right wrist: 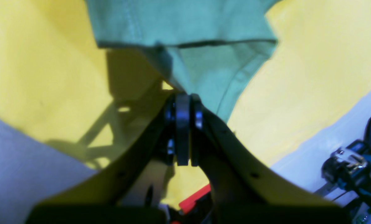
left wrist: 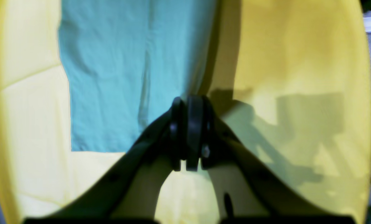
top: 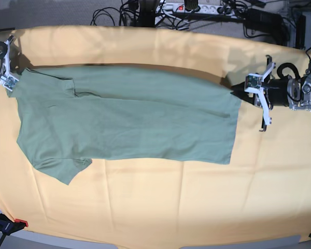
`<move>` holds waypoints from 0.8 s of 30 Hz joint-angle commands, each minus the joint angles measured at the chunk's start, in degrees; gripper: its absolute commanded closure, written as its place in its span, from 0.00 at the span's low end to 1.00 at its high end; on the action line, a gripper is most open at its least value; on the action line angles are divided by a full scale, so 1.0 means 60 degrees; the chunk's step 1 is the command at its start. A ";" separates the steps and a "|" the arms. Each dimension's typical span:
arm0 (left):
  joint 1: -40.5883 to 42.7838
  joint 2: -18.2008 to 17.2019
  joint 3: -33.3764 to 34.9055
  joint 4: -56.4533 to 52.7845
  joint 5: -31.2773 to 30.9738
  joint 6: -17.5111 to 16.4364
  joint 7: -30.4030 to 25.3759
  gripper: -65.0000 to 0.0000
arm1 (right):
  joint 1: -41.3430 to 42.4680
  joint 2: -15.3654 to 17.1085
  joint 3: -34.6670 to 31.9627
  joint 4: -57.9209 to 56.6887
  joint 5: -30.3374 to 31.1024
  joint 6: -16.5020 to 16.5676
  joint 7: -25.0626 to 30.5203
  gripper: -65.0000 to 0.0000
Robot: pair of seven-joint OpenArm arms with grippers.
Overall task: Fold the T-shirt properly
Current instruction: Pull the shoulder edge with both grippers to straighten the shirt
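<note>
The sage-green T-shirt (top: 129, 119) hangs sideways over the yellow-orange cloth (top: 145, 207), collar end to the left and hem to the right. One sleeve (top: 62, 168) sticks out at the lower left. My left gripper (top: 242, 89) is shut on the hem's far corner. In the left wrist view its jaws (left wrist: 188, 102) pinch the T-shirt's edge (left wrist: 111, 77). My right gripper (top: 13, 80) is shut on the far shoulder corner. The right wrist view shows that gripper (right wrist: 185, 98) closed on a lifted fold of the T-shirt (right wrist: 204, 71).
Cables and a power strip (top: 197, 9) lie beyond the table's far edge. A red-handled clamp (top: 10, 224) holds the cloth at the front left corner. The yellow cloth (left wrist: 297, 62) spreads wide in front of the shirt and to its right.
</note>
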 commanded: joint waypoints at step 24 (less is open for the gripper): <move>0.1107 -0.1515 -0.0117 0.1096 -0.0237 0.0056 -0.0211 1.00 | -0.1359 0.0659 0.0113 0.0175 0.2608 0.0192 -0.3446 1.00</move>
